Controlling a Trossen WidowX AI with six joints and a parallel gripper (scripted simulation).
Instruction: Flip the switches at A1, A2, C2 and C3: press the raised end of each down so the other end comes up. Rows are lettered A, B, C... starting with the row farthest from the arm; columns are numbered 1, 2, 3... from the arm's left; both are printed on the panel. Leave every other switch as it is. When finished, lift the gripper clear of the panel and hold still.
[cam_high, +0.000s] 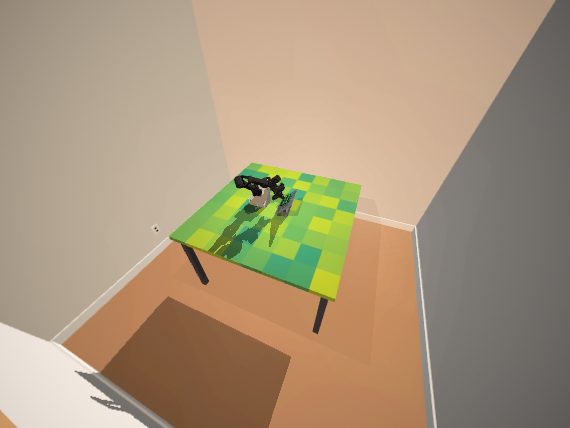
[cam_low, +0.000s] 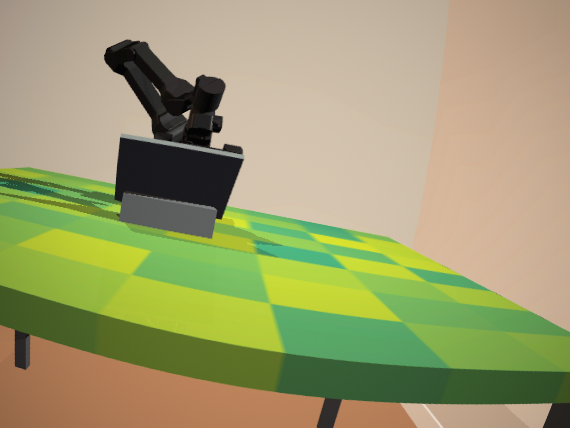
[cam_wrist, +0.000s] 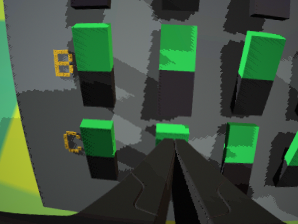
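Note:
The switch panel (cam_high: 283, 208) (cam_low: 175, 175) (cam_wrist: 40, 115) stands tilted in front of the arm; the exterior camera sees only its dark back. My gripper (cam_wrist: 172, 148) is shut and empty, its tips over the lower part of switch C2 (cam_wrist: 172, 131). Only C2's green upper end shows; whether the tips touch it I cannot tell. Switch C1 (cam_wrist: 98, 141) is to the left and switch C3 (cam_wrist: 241, 144) to the right, each green above and dark below. At the top of the wrist view, only the dark lower ends of row A show, such as A1 (cam_wrist: 91, 3) and A2 (cam_wrist: 180, 4).
Row B switches B1 (cam_wrist: 93, 50), B2 (cam_wrist: 178, 47) and B3 (cam_wrist: 262, 56) stand above row C. Part of a fourth column shows at the right edge of the wrist view. The panel's grey foot (cam_low: 167, 215) rests on the green patchwork table (cam_high: 320, 225) (cam_low: 320, 295).

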